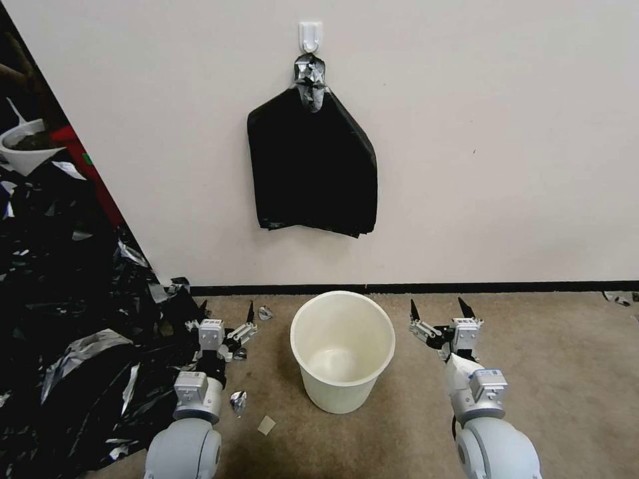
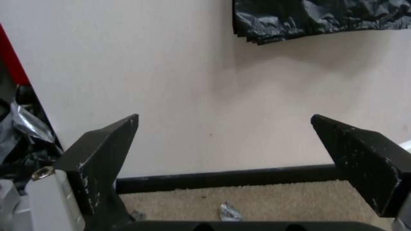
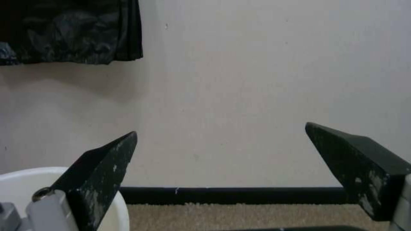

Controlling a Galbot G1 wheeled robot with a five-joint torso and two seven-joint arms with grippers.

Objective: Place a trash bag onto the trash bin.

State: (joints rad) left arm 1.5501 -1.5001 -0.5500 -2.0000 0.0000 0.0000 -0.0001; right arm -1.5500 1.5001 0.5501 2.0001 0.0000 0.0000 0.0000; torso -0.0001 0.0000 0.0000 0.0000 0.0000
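The cream-white trash bin [image 1: 339,392] stands upright on the carpet close to the wall, nothing inside it; its rim [image 3: 25,179] also shows in the right wrist view. The trash bags hang from the wall hook. My left gripper [image 1: 227,313] hovers open just left of the bin, its fingers [image 2: 107,150] spread wide toward the wall. To the bin's right, my right gripper [image 1: 437,309] is open at about the same height, with nothing between its fingers [image 3: 355,154].
A thick stack of black bags [image 1: 313,166] with a grey-taped top hangs from a white wall hook [image 1: 310,34] above the bin. Sprawling black plastic sheeting [image 1: 73,319] and a white bowl [image 1: 26,150] crowd the left. Small foil scraps [image 1: 237,401] lie on the carpet.
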